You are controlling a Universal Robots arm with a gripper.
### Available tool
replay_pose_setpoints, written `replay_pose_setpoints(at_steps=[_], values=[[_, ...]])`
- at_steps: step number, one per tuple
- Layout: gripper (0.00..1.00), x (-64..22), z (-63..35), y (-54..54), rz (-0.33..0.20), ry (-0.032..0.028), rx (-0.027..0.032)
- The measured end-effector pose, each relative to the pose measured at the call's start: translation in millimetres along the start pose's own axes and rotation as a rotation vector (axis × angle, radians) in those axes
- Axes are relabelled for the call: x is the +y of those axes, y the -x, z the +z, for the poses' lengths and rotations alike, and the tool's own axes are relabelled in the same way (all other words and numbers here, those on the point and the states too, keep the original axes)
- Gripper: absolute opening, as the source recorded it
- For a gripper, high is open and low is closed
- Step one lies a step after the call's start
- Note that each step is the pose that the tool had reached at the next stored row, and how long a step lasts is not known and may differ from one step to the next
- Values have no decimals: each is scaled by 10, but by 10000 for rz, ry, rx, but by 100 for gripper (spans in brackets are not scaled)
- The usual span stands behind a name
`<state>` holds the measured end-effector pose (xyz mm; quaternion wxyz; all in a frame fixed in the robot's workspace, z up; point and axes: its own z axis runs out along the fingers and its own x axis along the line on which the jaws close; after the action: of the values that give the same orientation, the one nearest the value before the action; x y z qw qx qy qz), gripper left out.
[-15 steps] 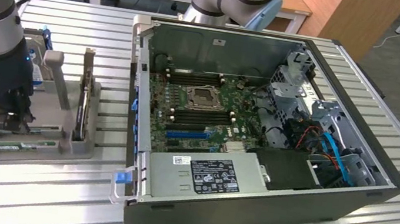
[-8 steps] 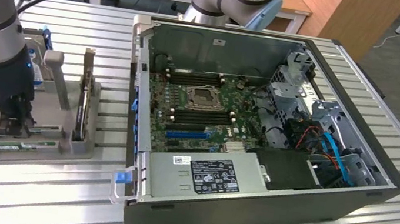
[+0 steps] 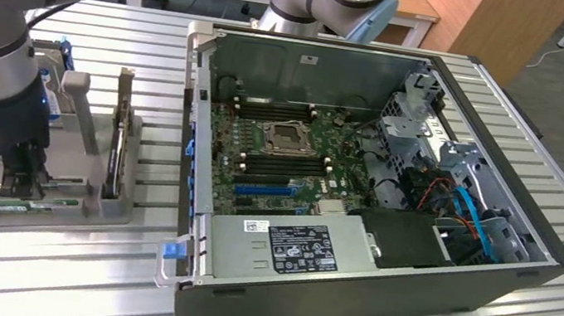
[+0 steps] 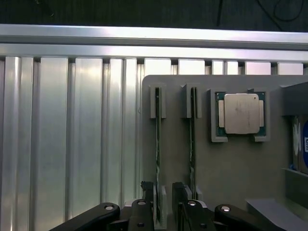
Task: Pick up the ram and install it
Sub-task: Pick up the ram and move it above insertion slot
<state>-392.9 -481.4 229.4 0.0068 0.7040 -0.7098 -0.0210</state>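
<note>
Two ram sticks stand on edge in the slots of a grey fixture tray. In the wrist view they are thin dark-green lines: one ram stick and a second one beside it. My gripper is low over the tray, open, its dark fingers either side of the first stick's end and not closed on it. In the exterior view the gripper hangs over the tray's near end, where a green ram edge shows.
A silver processor chip lies in a pocket on the tray. A tall expansion card stands upright in the same tray. The open computer case with its motherboard lies to the exterior view's right on the slatted aluminium table.
</note>
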Motion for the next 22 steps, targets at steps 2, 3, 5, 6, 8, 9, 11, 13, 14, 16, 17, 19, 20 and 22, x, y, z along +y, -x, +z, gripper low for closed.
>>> replay_pose_setpoints(at_steps=[2,3,5,6,8,9,11,13,14,16,17,19,20,22], values=[[30,0,1,0,-3,3,1],[30,0,1,0,-3,3,1],[30,-2,25,0,-4,-2,-2],[30,-2,40,-1,-3,2,-1],[30,-2,75,-2,-3,10,0],[30,-2,91,-3,-3,15,0],[30,-2,119,-3,-2,29,0],[30,-2,140,-4,-3,37,0],[30,-2,145,-4,-3,40,1],[30,-2,145,-4,-3,42,1],[30,-2,147,-4,-3,42,2],[30,-3,172,-5,-4,41,-2],[30,-2,186,-5,-4,46,0],[30,-1,210,-5,-4,53,0]])
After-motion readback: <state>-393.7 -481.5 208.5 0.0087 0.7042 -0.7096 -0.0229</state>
